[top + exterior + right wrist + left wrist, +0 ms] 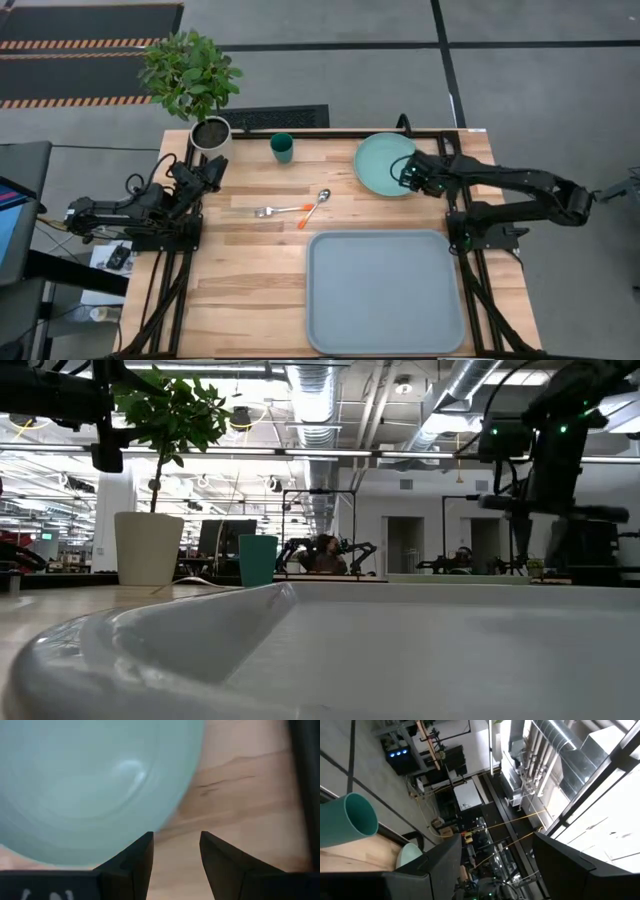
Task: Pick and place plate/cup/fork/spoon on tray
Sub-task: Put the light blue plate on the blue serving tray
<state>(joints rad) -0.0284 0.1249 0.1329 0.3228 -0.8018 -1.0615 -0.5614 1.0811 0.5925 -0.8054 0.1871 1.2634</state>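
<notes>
Plate (382, 163): far side of the tabletop (250, 280), beyond the empty tray (385, 290).
Right gripper (408, 176): over the plate's near-right rim, fingers (137, 857) parted a little, holding nothing.
Step, as judged: plate pickup. Straddle the rim, one finger under the edge, close firmly, lift level; smooth plate may slip.
Cup (282, 147), fork (272, 211), spoon (315, 205): on the tabletop, off the tray.
Left gripper (208, 175): waits near the plant pot (210, 135), fingers apart, empty.
</notes>
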